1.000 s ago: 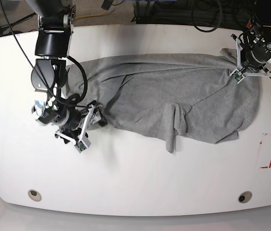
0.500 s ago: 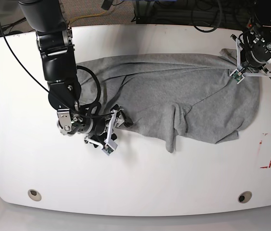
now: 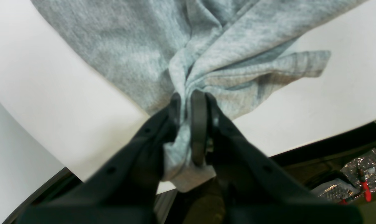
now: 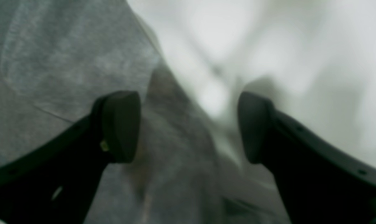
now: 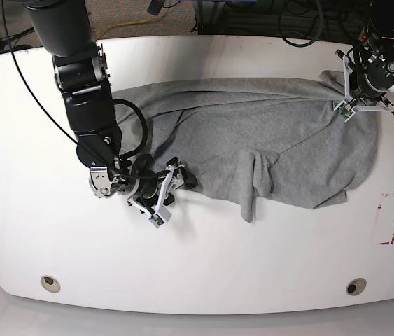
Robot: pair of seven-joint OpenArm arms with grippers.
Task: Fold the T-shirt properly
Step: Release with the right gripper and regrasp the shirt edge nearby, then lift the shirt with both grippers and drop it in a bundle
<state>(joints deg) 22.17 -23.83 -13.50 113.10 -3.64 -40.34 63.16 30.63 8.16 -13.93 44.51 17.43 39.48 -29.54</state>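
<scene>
Grey T-shirt (image 5: 266, 140): left gripper (image 3: 188, 102) pinches its two-o'clock corner; right gripper (image 5: 183, 178), jaws wide, has slid toward the eight-o'clock hem.

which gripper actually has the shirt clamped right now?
The left gripper: its jaws are shut on a bunched edge of the T-shirt. The right gripper stands open over the cloth, gripping nothing.

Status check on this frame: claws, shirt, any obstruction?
Left claw shut on shirt corner. Right claw open at its near edge, gripping nothing. Shirt spread, rumpled, not folded. Nothing in the way.
</scene>
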